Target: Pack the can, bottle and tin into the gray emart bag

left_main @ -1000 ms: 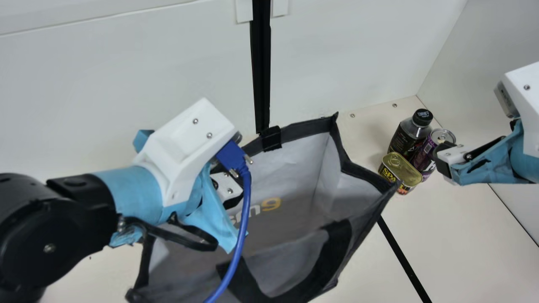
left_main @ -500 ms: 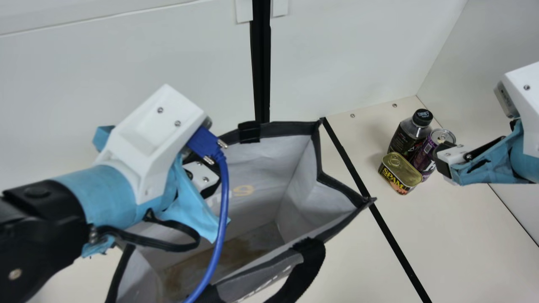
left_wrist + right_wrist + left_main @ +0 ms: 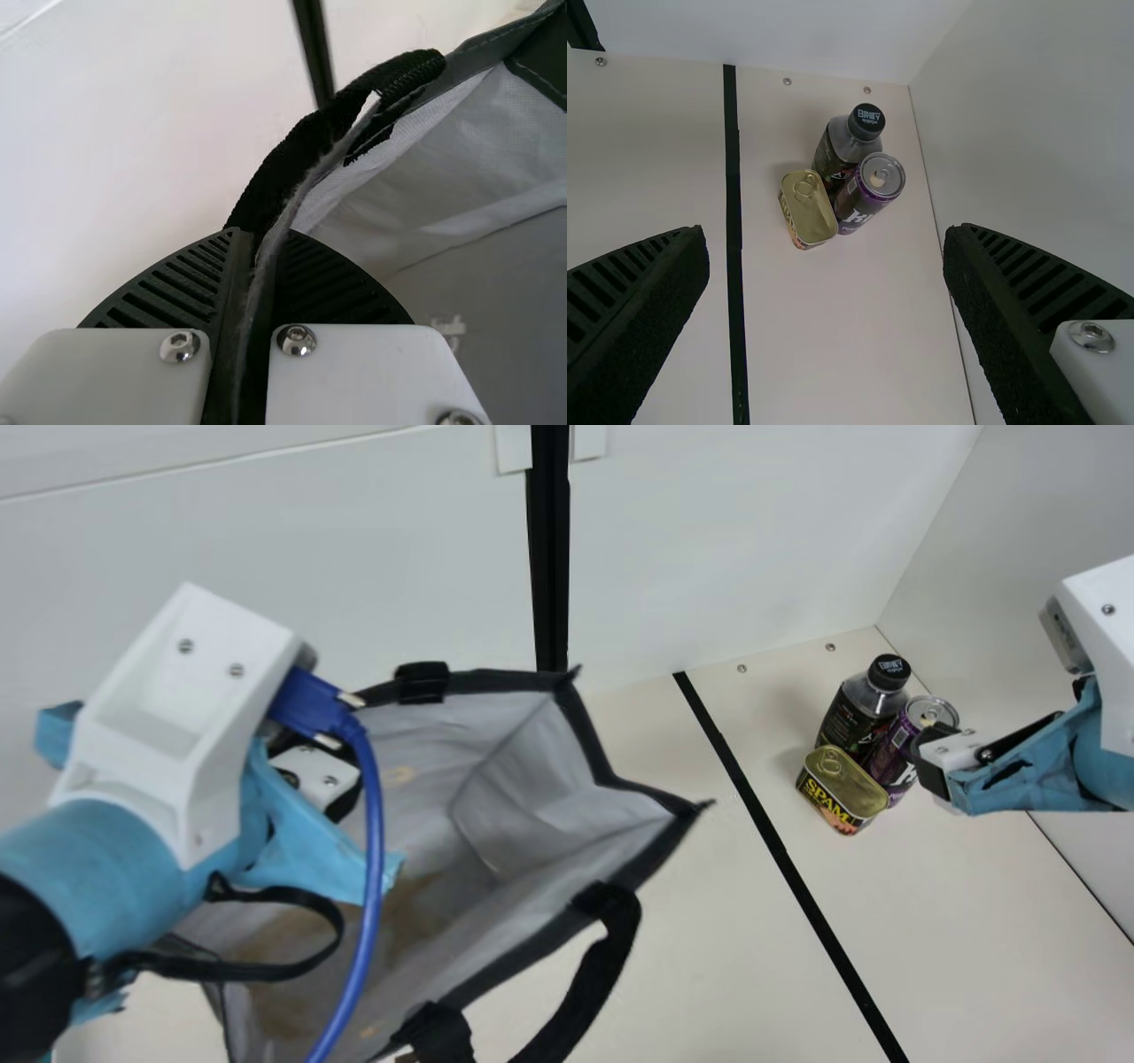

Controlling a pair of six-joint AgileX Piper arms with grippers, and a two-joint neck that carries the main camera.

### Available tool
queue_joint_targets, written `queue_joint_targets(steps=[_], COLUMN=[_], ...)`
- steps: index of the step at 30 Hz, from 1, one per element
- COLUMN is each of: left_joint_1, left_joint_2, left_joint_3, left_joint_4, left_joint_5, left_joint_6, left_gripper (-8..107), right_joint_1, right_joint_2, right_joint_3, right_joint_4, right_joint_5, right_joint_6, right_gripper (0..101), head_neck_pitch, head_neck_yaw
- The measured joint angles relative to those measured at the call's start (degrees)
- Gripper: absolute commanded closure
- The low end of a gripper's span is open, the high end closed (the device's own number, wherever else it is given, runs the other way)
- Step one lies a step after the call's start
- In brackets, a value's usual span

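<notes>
Bottle, can, tin together outside gray bag

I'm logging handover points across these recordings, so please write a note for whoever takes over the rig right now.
Left gripper: shut on the rim of the gray bag, whose mouth is open.
Right gripper: open, holding nothing.
Can, bottle and tin: grouped on the table, outside the bag, on the right arm's side.
Done: bag gripped and open; none of the three packed.
Left to do: put all three in the bag.
</notes>
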Motion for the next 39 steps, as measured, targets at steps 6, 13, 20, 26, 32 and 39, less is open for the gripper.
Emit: queue_joint_targets(steps=[6,13,20,26,32,39], left_joint_1=[0.87,0.80,-1.50,-3.90,-6.80,-9.71], left_joint_2=[-2.49,-5.01,-6.99,-8.36,-8.99,-8.88], left_joint_3=[3.38,7.35,13.19,18.93,24.87,29.99], left_joint_4=[6.51,13.12,24.14,33.40,41.84,45.34], left_joint_5=[0.14,0.47,0.49,1.11,2.37,3.42], left_joint_6=[-6.15,-12.27,-17.55,-23.06,-28.93,-34.97], left_gripper=[89,89,89,89,89,89], right_joint_1=[0.00,0.00,0.00,0.00,0.00,0.00], right_joint_2=[0.00,0.00,0.00,0.00,0.00,0.00], right_joint_3=[0.00,0.00,0.00,0.00,0.00,0.00], right_joint_4=[0.00,0.00,0.00,0.00,0.00,0.00], right_joint_5=[0.00,0.00,0.00,0.00,0.00,0.00], right_joint_6=[0.00,0.00,0.00,0.00,0.00,0.00], right_gripper=[10,10,10,10,10,10], head_neck_pitch=[0.00,0.00,0.00,0.00,0.00,0.00], head_neck_yaw=[0.09,0.00,0.09,0.09,0.00,0.09])
